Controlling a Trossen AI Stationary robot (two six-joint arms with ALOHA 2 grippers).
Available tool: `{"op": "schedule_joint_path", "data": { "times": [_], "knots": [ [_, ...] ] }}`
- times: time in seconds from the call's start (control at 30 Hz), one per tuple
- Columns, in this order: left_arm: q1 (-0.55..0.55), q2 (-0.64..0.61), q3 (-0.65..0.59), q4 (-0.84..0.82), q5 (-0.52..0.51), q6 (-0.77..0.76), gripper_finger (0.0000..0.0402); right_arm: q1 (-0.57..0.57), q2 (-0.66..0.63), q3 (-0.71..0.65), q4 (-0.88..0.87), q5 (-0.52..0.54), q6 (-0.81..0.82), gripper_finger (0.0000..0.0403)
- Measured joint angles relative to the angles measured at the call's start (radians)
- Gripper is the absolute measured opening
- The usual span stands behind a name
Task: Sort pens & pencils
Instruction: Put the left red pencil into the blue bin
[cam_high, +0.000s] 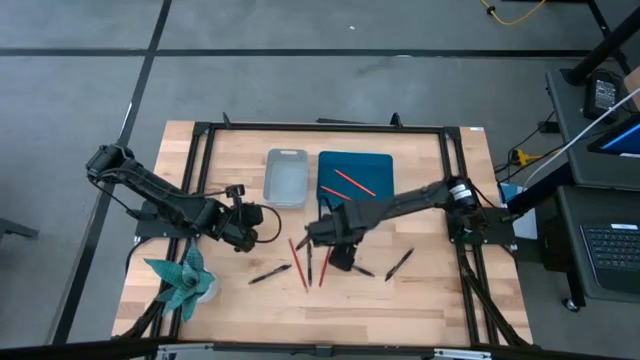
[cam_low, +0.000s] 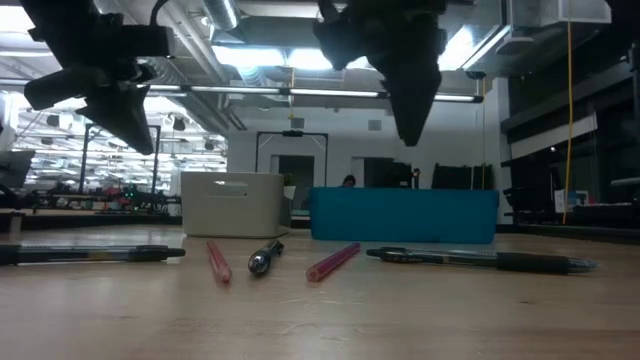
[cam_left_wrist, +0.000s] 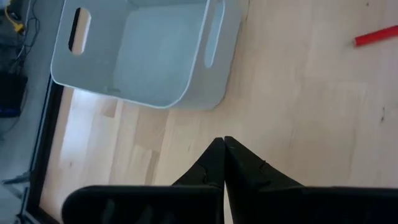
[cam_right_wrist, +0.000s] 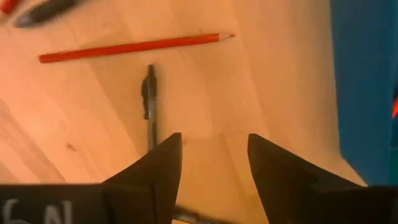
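— What's on the bench?

— A wooden table (cam_high: 420, 290) with two bins at its far side: a pale grey bin (cam_high: 287, 177) on the left and a teal bin (cam_high: 356, 180) close to it on the right. Two red pencils (cam_high: 352, 182) lie inside the teal one.

— And the loose pens and pencils?

— Spread across the middle of the table, nearer than the bins. A black pen (cam_high: 270, 273) lies farthest left, then a red pencil (cam_high: 298, 263), a dark pen (cam_high: 310, 263) and a second red pencil (cam_high: 325, 268) close together. Another black pen (cam_high: 399, 263) sits off to the right, well apart from the cluster.

— Where are the arms?

— The right gripper (cam_high: 313, 237) hangs above the cluster, just over the far ends of the red pencil and dark pen, fingers spread apart and holding nothing. Its wrist camera shows the dark pen running under the left finger, with the red pencil lying crosswise beyond.

— The left one?

— The left gripper (cam_high: 243, 225) hovers over bare wood to the left of the cluster, near the grey bin's near corner. Its fingers (cam_left_wrist: 214, 163) are pressed tightly together, empty.

— Anything else?

— A teal-leaved potted plant (cam_high: 182, 280) at the near left corner.
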Motion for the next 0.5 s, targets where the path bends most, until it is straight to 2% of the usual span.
{"op": "schedule_joint_path", "data": {
  "times": [0.27, 0.5],
  "knots": [
    [0.067, 0.0, 0.0, 0.009, -0.107, 0.032, 0.0, 0.009, 0.0, -0.141, 0.073, 0.002, 0.087, 0.0184],
    [0.209, 0.0, 0.057, 0.056, -0.113, 0.135, 0.0, 0.009, 0.0, -0.25, 0.168, 0.003, 0.19, 0.0184]
  ]
}}
